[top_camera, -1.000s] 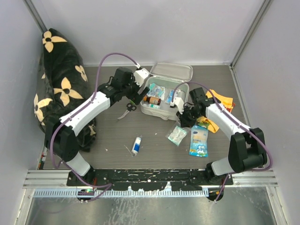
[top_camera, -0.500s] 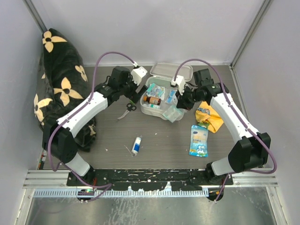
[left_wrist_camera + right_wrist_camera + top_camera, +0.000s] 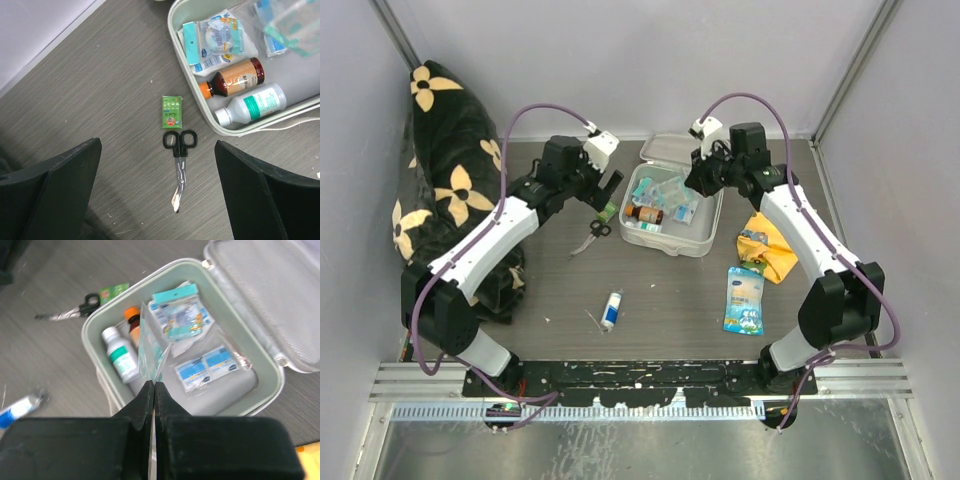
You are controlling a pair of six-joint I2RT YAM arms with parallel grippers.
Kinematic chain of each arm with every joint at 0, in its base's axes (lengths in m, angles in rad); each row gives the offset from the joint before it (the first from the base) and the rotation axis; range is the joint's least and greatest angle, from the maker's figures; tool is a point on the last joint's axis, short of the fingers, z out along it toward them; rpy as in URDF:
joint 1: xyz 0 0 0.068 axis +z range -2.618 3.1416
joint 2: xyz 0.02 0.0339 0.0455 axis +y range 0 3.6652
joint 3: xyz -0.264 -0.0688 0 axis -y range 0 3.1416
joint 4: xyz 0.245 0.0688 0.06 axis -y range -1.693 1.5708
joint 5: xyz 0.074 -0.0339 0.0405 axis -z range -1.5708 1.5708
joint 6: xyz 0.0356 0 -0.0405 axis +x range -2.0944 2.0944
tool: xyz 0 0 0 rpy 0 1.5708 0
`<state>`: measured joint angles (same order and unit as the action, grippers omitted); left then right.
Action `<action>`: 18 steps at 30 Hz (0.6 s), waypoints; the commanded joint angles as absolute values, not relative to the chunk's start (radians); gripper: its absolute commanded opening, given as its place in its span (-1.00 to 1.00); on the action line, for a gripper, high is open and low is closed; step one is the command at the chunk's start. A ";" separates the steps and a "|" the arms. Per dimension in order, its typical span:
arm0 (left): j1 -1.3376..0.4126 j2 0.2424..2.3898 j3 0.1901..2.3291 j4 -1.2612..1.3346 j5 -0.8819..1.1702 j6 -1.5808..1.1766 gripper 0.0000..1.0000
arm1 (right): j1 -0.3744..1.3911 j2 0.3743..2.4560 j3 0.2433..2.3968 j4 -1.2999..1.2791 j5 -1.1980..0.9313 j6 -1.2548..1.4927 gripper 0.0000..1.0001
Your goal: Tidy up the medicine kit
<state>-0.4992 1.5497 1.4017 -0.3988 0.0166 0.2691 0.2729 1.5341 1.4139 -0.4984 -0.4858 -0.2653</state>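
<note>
Right gripper (image 3: 153, 387): pinched shut on the thin top edge of a clear packet (image 3: 151, 356), at the centre of the right wrist view, over the kit (image 3: 665, 243).
Left gripper (image 3: 157, 150): fingers spread wide, empty, above the scissors (image 3: 177, 150) and green packet (image 3: 171, 111).
Kit: open, upper centre of the top view, partly filled, with free room at its right side.
Slip risk: the thin-edge pinch may let the packet slide out early.
Drop risk: the packet may land on the bottles (image 3: 120, 357) or the rim, tip out, or stand proud and block the lid.
</note>
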 commanded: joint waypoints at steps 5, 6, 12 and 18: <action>-0.479 1.503 1.395 -0.324 -0.002 0.235 0.96 | 0.277 1.609 1.407 -0.188 -0.256 -0.027 -0.99; -0.479 1.503 1.393 -0.323 0.000 0.234 0.96 | 0.277 1.622 1.400 -0.170 -0.252 -0.009 -0.99; -0.479 1.498 1.385 -0.318 0.021 0.231 0.96 | 0.268 1.732 1.393 -0.123 -0.219 0.074 -0.99; -0.479 1.494 1.392 -0.319 0.051 0.218 0.96 | 0.229 1.758 1.321 -0.086 -0.199 0.115 -0.99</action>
<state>-0.4820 1.5417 1.3830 -0.3912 0.0212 0.2401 0.2554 1.7767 1.3521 -0.1738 -0.2390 0.0624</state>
